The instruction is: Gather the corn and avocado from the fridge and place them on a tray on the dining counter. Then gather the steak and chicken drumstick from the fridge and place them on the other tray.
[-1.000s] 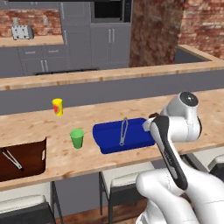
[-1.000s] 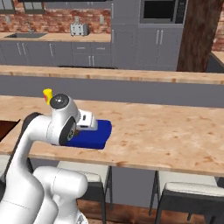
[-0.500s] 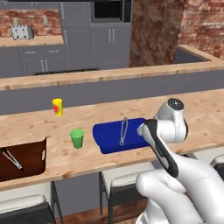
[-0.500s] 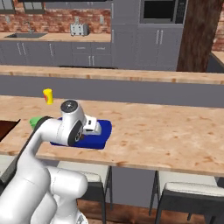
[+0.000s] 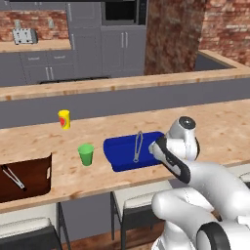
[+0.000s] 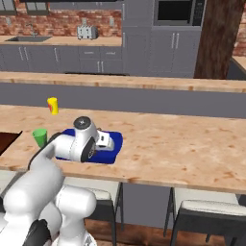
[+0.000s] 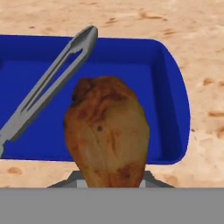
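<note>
Wooden table [image 5: 44, 141] carries blue tray [image 7: 170, 87] just ahead of jaws [image 7: 109, 181] clenched on drumstick [image 7: 107, 131]; tongs [image 7: 48, 87] lie beyond-left, so best release onto bare tray floor beside them, low.

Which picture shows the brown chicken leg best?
The hand view: the brown roasted chicken drumstick looms large, held in the end effector above the blue rectangular tray. In both base views the white robot arm blocks it, so I cannot make it out there.
</note>
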Controlling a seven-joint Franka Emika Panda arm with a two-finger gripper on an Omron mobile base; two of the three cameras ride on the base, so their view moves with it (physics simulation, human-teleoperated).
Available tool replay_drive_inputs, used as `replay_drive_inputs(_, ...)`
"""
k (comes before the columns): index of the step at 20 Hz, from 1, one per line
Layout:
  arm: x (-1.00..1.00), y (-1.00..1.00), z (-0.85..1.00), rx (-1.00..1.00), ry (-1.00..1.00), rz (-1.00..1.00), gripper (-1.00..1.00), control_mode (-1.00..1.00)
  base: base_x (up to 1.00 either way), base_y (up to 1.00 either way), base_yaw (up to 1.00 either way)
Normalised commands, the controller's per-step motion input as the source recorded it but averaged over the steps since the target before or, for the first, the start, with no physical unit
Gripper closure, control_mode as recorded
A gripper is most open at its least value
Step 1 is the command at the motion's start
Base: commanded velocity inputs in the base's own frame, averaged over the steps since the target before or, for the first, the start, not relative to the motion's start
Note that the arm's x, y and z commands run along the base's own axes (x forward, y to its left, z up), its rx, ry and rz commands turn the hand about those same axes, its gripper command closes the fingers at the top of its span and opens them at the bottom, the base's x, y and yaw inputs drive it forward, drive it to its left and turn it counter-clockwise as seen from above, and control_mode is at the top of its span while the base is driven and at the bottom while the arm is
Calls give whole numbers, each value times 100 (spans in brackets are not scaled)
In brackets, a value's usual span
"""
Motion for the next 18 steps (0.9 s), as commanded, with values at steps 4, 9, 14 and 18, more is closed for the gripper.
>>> replay_drive_inputs(4, 27, 0, -25, 0, 1, 1, 100, -100, 0, 0, 0)
replay_drive_inputs(9, 26, 0, -26, 0, 3, 1, 100, -100, 0, 0, 0)
replay_drive_inputs(14, 22, 0, -24, 0, 6, 0, 100, -100, 0, 0, 0)
replay_drive_inputs(18, 20, 0, -23, 0, 6, 0, 100, -100, 0, 0, 0)
